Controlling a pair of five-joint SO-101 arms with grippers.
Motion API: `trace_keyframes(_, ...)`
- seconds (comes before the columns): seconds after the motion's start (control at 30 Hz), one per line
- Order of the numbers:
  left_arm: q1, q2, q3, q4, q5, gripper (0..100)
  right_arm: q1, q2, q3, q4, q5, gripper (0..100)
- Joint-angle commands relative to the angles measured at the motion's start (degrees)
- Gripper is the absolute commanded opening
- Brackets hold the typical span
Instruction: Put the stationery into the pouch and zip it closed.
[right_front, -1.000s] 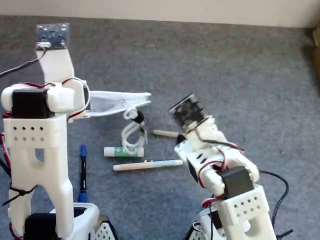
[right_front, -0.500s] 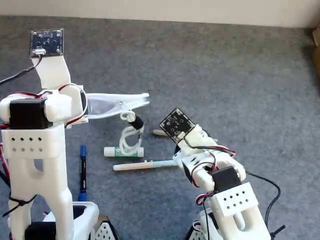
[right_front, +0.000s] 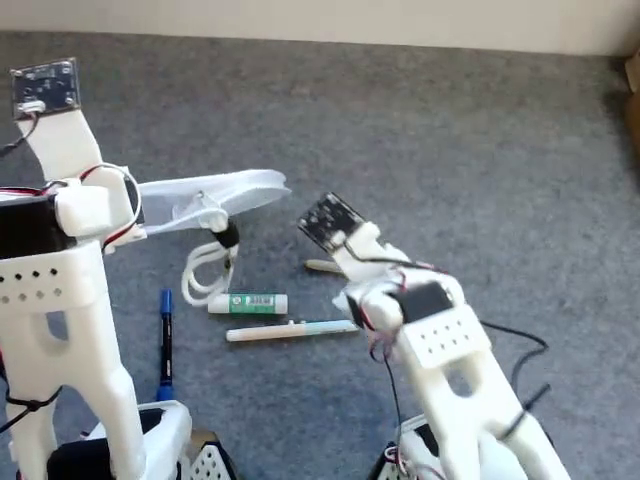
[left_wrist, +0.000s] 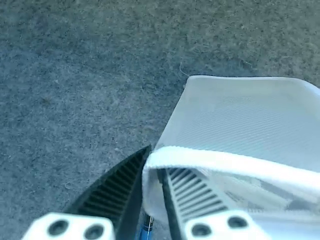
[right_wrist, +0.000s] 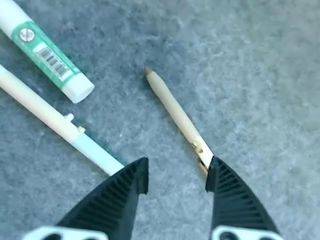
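On the grey carpet (right_front: 480, 150), the blue pen (right_front: 165, 345) lies nearest, at about 8 o'clock from the glue stick (right_front: 248, 303). A cream pen (right_front: 290, 329) lies just beside the glue stick at 5 o'clock. The right gripper (right_wrist: 178, 167) hangs with its jaws spread wide over one end of a tan pencil (right_wrist: 175, 112), at 2 o'clock from the glue stick. Farther off, at 11 o'clock, the left gripper (left_wrist: 154, 165) pinches the rim of the white mesh pouch (right_front: 215, 195). A white cord loop (right_front: 203, 272) seems to hang from its zip.

A grey, carpet-like tabletop (right_front: 480, 140) stretches to a pale wall (right_front: 350, 18) along its far edge; a brown object (right_front: 633, 100) sits far right.
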Motion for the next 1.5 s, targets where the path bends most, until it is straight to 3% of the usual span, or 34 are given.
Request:
trace_keyframes(0.0,-0.8,-0.8,-0.3,-1.0,0.2,1,-2.3,6.5,-7.7,-1.5,0.7,18.0)
trace_keyframes(0.1,-0.8,-0.8,-0.3,-1.0,0.2,1,-4.1,11.9,-10.8,-1.5,1.1,18.0)
trace_keyframes(0.33,-3.2,-0.8,-0.3,-1.8,0.2,1,-5.6,21.7,-14.9,-1.7,11.2,18.0)
trace_keyframes(1.1,-3.2,-0.8,0.2,-1.8,0.3,1,-5.3,49.0,-34.9,-1.7,11.6,18.0)
trace_keyframes(1.33,-3.2,-0.8,0.2,-1.8,0.3,1,-5.3,52.0,-34.9,-1.6,11.6,0.0)
trace_keyframes(1.47,-3.2,-0.8,0.2,-1.8,0.3,1,-5.3,51.8,-34.5,-1.4,11.6,0.4)
